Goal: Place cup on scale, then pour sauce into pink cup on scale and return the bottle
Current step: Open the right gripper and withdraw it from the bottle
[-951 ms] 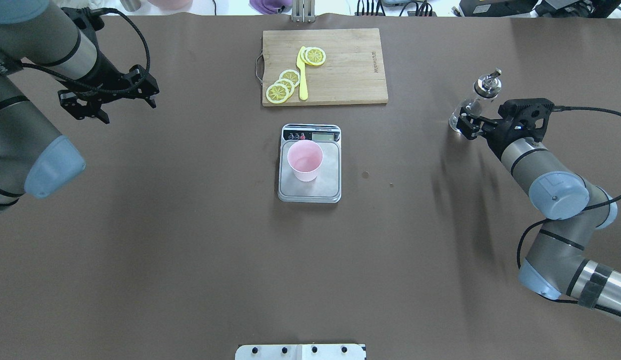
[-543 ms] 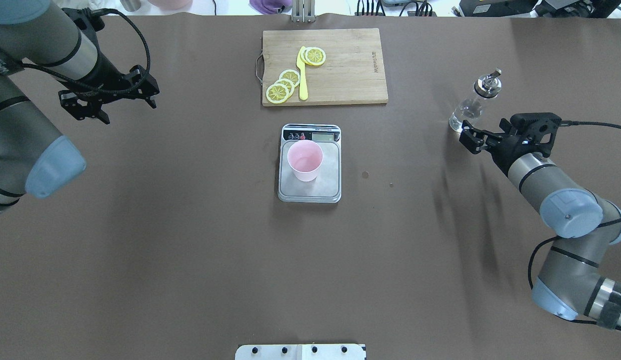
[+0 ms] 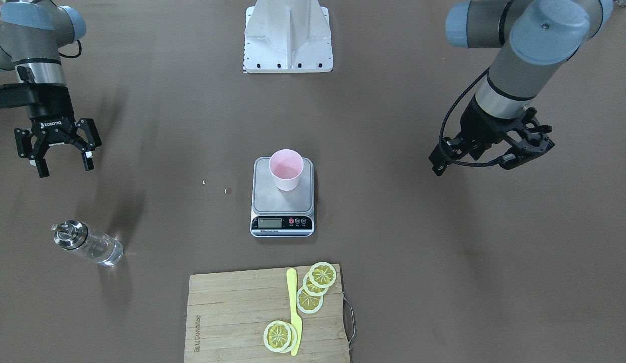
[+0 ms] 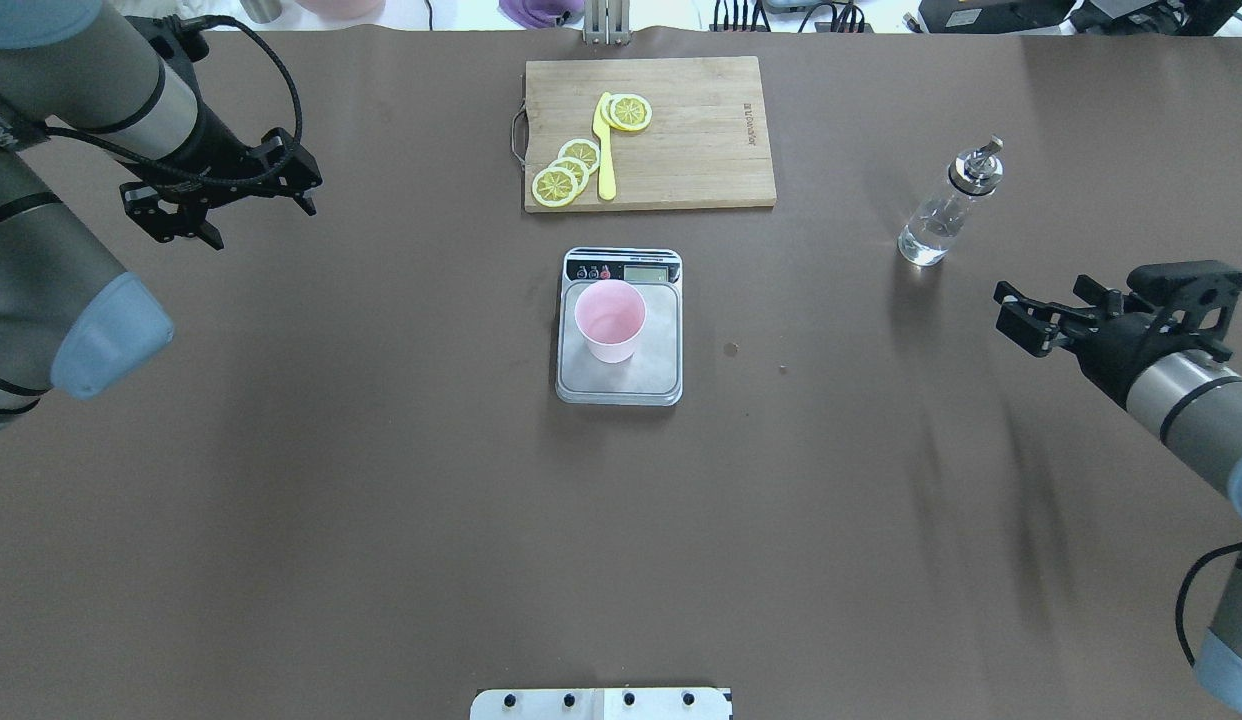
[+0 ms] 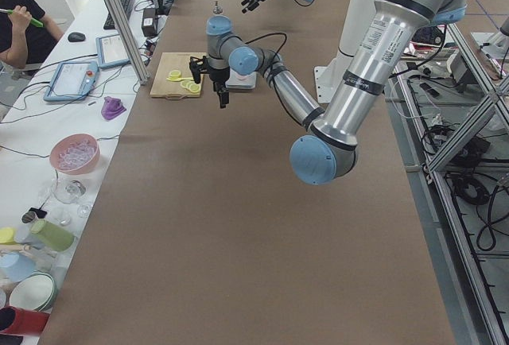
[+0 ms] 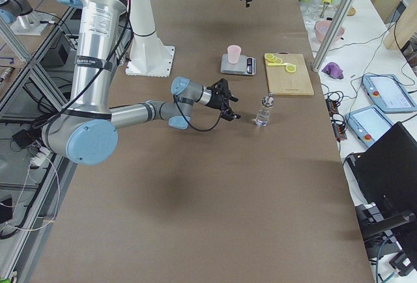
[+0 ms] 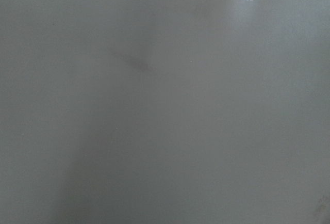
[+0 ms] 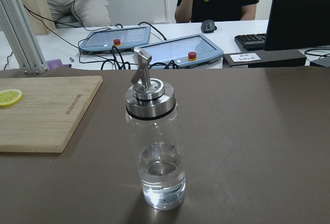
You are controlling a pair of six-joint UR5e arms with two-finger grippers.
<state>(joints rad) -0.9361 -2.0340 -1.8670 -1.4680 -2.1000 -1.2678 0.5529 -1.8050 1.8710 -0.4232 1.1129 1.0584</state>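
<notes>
The pink cup [image 4: 610, 320] stands upright on the silver scale [image 4: 663, 372] at mid-table, also seen as cup [image 3: 286, 169] on scale [image 3: 272, 204]. At the right, the glass bottle [image 4: 939, 215] stands upright and free, with clear sauce [image 8: 162, 175] low inside it. In the front-facing view the bottle [image 3: 88, 244] is at the left. My right gripper [image 4: 1003, 312] hangs open nearer the robot than the bottle and apart from it, holding nothing. Far to the left, my left gripper [image 4: 259, 222] is open and holds nothing. The left wrist view shows only bare surface.
A wooden cutting board [image 4: 691, 130] with lemon slices [image 4: 566, 170] and a yellow knife [image 4: 605, 150] lies beyond the scale. Small specks [image 4: 730, 349] mark the table right of the scale. Tablets [image 8: 170, 46] and seated people sit past the far edge.
My right gripper has drawn back from the bottle, toward the robot and to the right, leaving the bottle standing alone. The left arm has barely moved.
</notes>
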